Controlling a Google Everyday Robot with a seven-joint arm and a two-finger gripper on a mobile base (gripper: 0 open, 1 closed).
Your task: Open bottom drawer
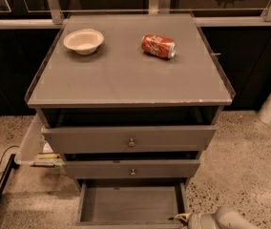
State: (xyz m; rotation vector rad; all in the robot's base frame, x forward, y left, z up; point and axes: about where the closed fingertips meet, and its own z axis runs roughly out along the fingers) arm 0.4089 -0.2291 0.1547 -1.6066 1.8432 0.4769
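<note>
The bottom drawer stands wide open below the mid-sized drawer, and the hand, spread or pressed together I cannot tell, sits at its near right corner, where a tug could haul it off its runners.

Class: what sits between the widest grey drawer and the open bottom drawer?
The camera view shows the mid-sized grey drawer with its small knob between them. The claw is at the front right corner of the grey bottom drawer.
</note>
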